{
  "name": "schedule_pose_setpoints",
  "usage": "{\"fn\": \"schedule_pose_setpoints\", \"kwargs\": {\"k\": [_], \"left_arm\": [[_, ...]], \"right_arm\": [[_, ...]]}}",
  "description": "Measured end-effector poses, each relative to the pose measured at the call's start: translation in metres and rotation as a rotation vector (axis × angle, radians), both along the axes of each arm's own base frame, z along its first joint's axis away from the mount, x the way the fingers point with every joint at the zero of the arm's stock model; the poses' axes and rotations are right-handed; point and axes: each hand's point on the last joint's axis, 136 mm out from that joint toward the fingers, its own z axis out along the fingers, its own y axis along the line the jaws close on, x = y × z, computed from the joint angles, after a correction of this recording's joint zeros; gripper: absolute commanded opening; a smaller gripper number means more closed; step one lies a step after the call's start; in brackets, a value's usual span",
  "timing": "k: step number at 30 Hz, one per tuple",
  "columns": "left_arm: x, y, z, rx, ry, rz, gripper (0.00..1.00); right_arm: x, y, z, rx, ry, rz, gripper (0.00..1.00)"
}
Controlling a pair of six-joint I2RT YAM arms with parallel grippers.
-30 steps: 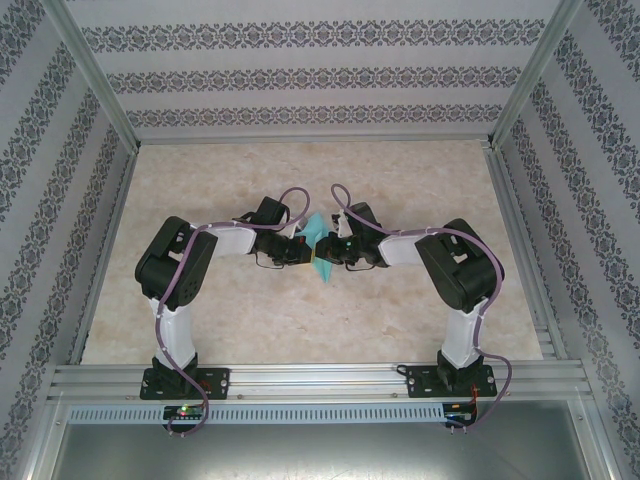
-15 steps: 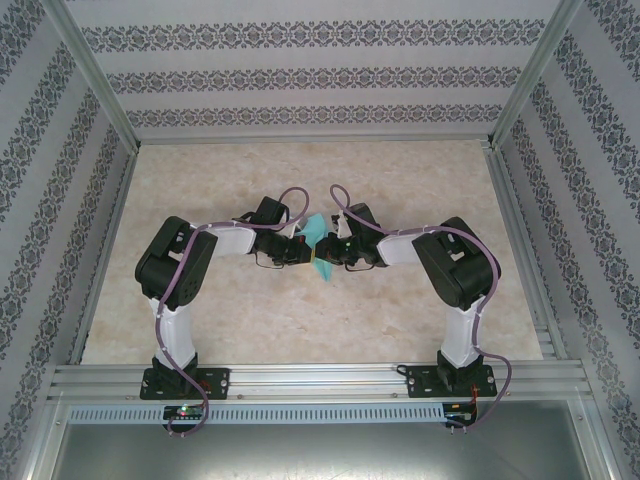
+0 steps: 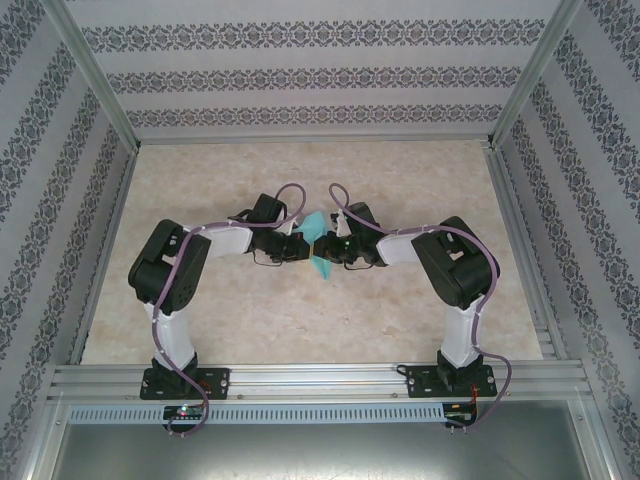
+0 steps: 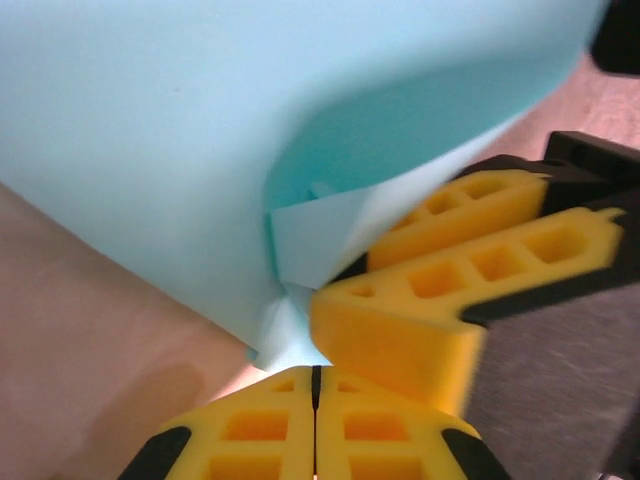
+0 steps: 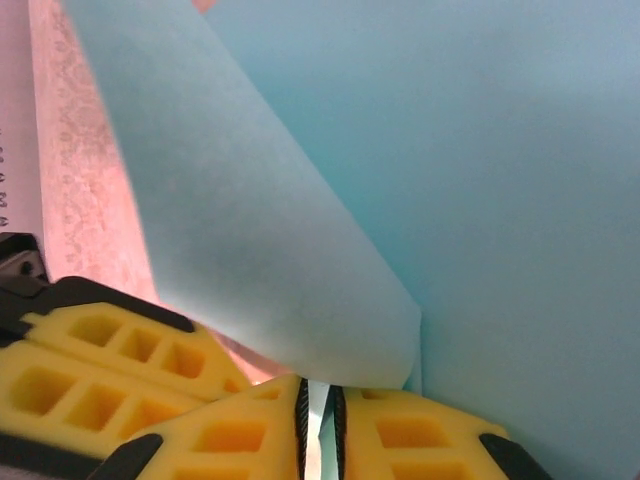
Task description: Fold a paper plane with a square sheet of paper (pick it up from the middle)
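Observation:
The teal-blue square sheet of paper [image 3: 317, 228] hangs bent and partly folded above the table's middle, between both grippers. My left gripper [image 3: 307, 249] meets it from the left. In the left wrist view the left gripper [image 4: 315, 368] is shut, with a lower corner of the paper [image 4: 150, 150] pinched at its tip. My right gripper [image 3: 329, 249] comes in from the right. Its jaws [image 5: 320, 385] stand a narrow slit apart, with the edge of the paper [image 5: 500, 150] loose in the slit. The two grippers' fingertips [image 4: 420, 320] nearly touch.
The marble-patterned table [image 3: 300, 320] lies below, ringed by an aluminium frame [image 3: 320, 380] and patterned walls [image 3: 300, 70]. Both arms bend inward, their elbows out toward the left and right sides.
The right jaws have parted slightly around the paper. The left arm's elbow has shifted a little left and down. The paper stays between the grippers.

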Motion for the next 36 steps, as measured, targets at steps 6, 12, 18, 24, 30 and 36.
{"fn": "schedule_pose_setpoints", "kwargs": {"k": [6,12,18,24,30,36], "left_arm": [[0.005,0.004,0.027,-0.008,-0.057,0.017,0.19],[0.016,0.010,0.042,0.009,-0.095,0.048,0.24],[0.033,0.019,0.052,0.044,-0.120,0.094,0.29],[0.050,0.015,0.074,0.025,-0.160,0.101,0.35],[0.061,0.008,0.068,0.021,-0.147,0.076,0.37],[0.057,0.003,0.044,0.020,-0.077,0.040,0.38]], "right_arm": [[0.002,0.001,0.002,0.007,-0.020,0.004,0.25],[0.003,0.003,0.004,0.009,-0.043,0.018,0.28],[0.003,0.004,0.006,0.009,-0.066,0.034,0.33],[0.002,0.005,0.007,-0.006,-0.092,0.050,0.35],[0.001,0.005,0.008,-0.023,-0.114,0.062,0.36],[-0.001,0.006,0.008,-0.038,-0.131,0.075,0.38]]}}
